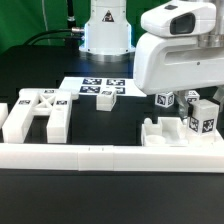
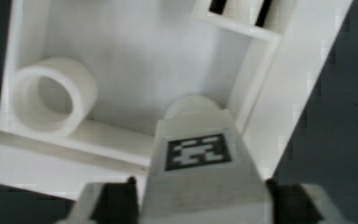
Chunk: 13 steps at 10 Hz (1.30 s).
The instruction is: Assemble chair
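In the wrist view a blocky white chair leg (image 2: 201, 150) with a square tag stands between my gripper (image 2: 204, 203). Both dark fingers (image 2: 123, 202) are at its sides, and the gripper is closing on it. Behind the leg lies an open white tray with raised walls and a round ring (image 2: 51, 95). In the exterior view the arm's white hand (image 1: 175, 50) hangs over the chair parts on the exterior view's right, and one fingertip shows beside a tagged block there. A low white tray (image 1: 165, 132) and tagged blocks (image 1: 201, 118) sit below it.
An H-shaped white part (image 1: 40, 115) lies on the exterior view's left. The marker board (image 1: 95, 88) lies at the back middle. A long white rail (image 1: 110, 156) runs along the front. The robot base (image 1: 105, 30) stands behind.
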Each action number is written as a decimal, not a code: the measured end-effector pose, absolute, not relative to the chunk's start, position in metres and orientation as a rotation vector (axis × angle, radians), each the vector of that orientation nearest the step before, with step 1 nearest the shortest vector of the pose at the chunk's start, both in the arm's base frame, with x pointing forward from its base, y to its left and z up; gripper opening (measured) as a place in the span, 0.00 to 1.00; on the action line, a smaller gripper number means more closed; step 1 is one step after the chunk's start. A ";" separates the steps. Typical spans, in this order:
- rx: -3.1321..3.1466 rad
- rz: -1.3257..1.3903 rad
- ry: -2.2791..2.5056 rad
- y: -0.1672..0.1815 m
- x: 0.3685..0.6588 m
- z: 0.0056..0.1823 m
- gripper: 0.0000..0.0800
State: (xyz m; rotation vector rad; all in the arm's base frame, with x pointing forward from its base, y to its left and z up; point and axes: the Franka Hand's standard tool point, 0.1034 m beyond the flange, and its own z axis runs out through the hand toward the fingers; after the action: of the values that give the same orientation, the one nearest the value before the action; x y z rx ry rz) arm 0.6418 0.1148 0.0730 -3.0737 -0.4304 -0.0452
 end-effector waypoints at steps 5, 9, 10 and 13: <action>-3.095 -0.049 -0.005 0.119 0.641 0.073 0.36; -3.068 -0.045 0.453 0.112 0.642 0.073 0.36; -3.050 -0.044 0.572 0.109 0.643 0.073 0.36; -3.010 -0.041 0.853 0.096 0.642 0.073 0.36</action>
State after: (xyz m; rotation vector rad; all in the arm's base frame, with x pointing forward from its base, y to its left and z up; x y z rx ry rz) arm 0.6418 0.0963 0.0734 -3.0099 0.8533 -0.0405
